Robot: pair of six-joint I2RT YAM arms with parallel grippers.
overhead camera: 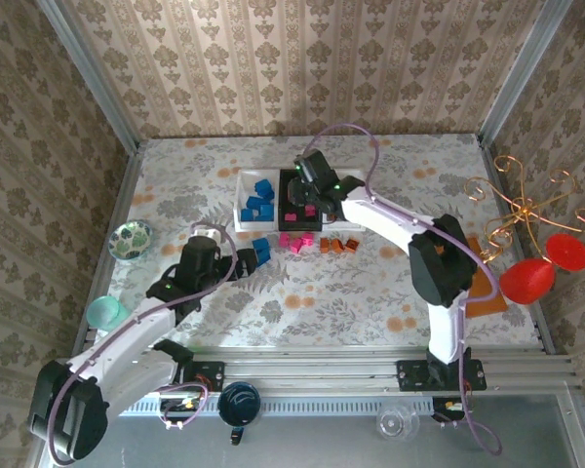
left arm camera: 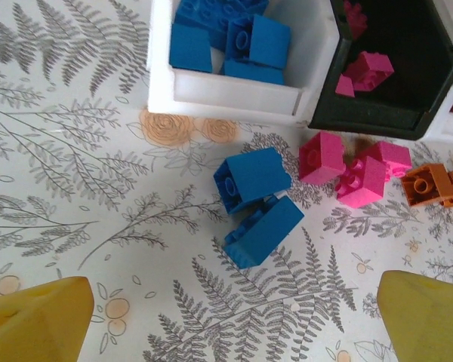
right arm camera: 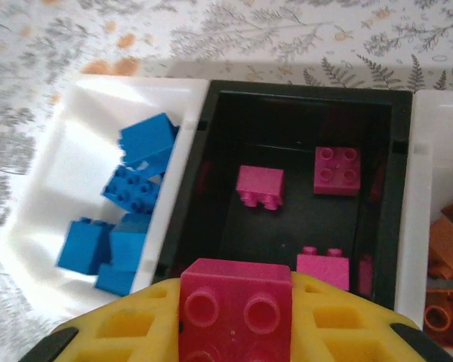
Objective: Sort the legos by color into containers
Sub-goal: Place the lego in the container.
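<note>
Right gripper (right arm camera: pixel 234 343), pinching a pink brick (right arm camera: pixel 236 298), hovered over the inside of the black tray (right arm camera: pixel 302 89); released there, it should fall inside. Left gripper (left arm camera: pixel 234 324), spread wide, hung above two blue bricks (left arm camera: pixel 253 204) just off that tray's near-left corner; arms might crowd.

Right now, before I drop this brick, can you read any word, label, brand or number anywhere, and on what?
No readable text.
On the pink lego in the right gripper: studs look bare; any embossing is too blurred to read.
On the blue legos on the table: studs too small to tell.
On the white tray and black tray: no labels.
On the tablecloth: leaf and flower pattern only.
</note>
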